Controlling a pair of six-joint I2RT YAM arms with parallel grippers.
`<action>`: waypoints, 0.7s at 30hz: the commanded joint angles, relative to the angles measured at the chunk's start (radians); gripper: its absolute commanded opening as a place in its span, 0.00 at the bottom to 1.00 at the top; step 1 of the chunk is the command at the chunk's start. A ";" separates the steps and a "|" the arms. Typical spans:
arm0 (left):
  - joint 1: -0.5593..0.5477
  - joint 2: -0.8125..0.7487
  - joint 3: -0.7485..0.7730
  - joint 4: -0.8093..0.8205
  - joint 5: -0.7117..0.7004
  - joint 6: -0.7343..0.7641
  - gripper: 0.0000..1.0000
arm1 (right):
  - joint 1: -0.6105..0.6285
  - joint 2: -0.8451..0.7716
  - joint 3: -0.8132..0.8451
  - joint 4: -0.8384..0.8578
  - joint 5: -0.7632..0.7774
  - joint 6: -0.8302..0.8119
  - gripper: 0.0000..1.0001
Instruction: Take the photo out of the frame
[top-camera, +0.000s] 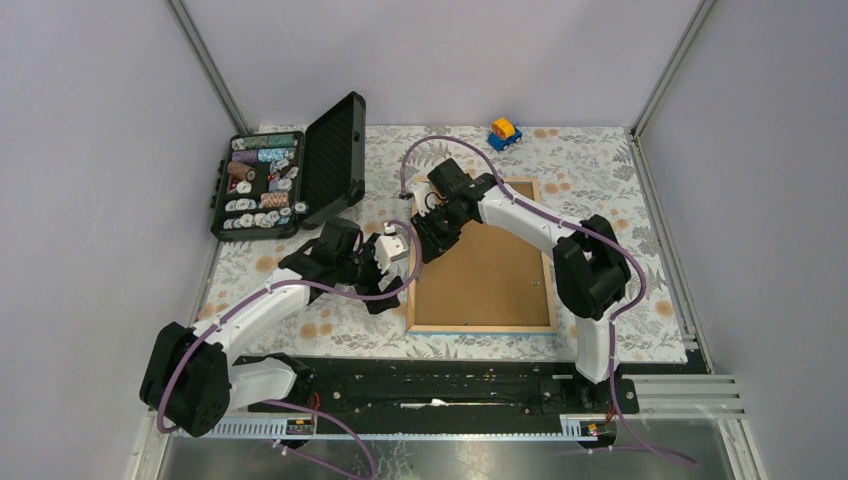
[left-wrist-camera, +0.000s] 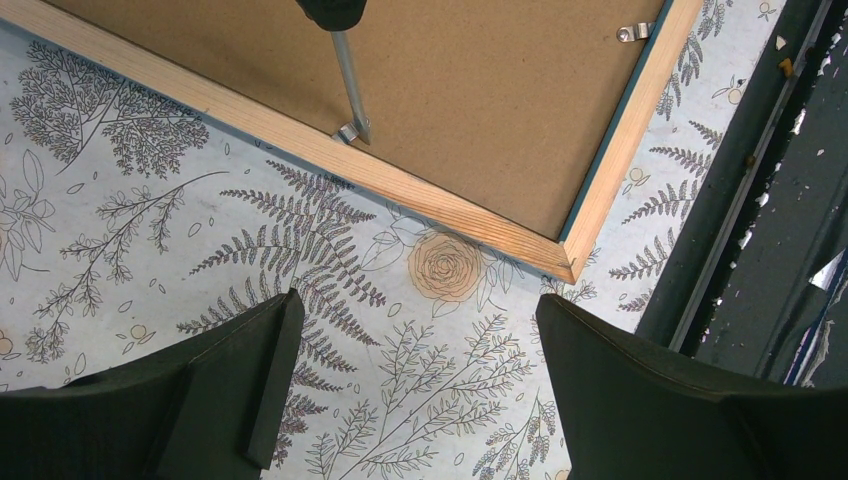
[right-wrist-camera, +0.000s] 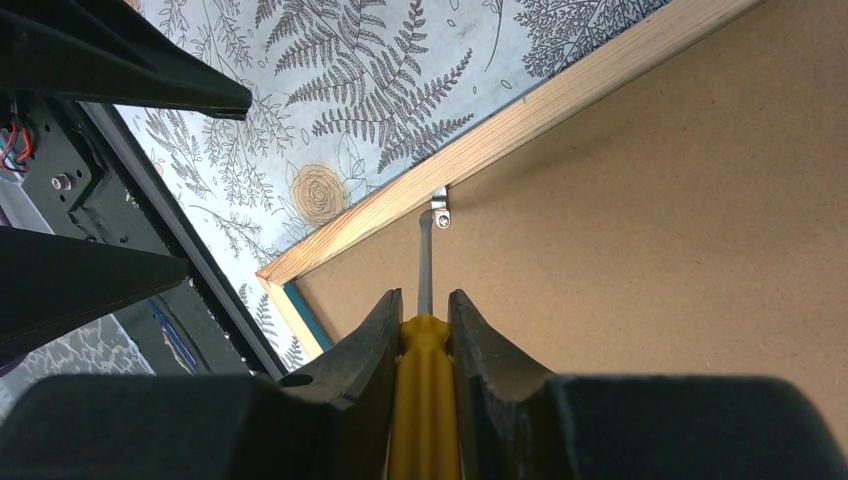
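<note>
The frame (top-camera: 484, 258) lies face down on the flowered tablecloth (top-camera: 600, 170), right of the middle, its brown backing board turned up and its long sides running from the near edge of the table toward the far wall. The pale wood rim goes all round, and a thin turquoise strip shows at the near corner in the wrist views. The photo itself cannot be seen; only the back of the board shows.

Small metal clips sit along the inside of the rim. The right gripper (right-wrist-camera: 425, 315) is pinched narrowly around the yellow handle of a screwdriver (right-wrist-camera: 425, 280), and the steel tip rests right at one clip (right-wrist-camera: 439, 210) on the frame's left long side, where board meets wood. A second clip (left-wrist-camera: 634, 32) shows on the near short side.

The left gripper (left-wrist-camera: 415, 370) hangs over the tablecloth just beside the frame's near left corner, its jaws spread wide with nothing between them, touching nothing.

At the far left corner of the table an open black case (top-camera: 290, 170) holds rows of poker chips. A small blue and yellow toy car (top-camera: 503, 132) sits by the far edge, well apart from the frame.
</note>
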 joint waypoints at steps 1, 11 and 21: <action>-0.004 0.005 0.012 0.033 0.007 0.004 0.94 | 0.008 0.023 0.039 -0.001 0.027 0.011 0.00; -0.004 0.004 0.009 0.034 0.002 0.005 0.94 | 0.008 0.018 0.036 0.011 0.104 0.026 0.00; -0.004 0.012 0.012 0.033 0.000 0.004 0.94 | 0.008 -0.023 0.000 0.049 0.227 0.031 0.00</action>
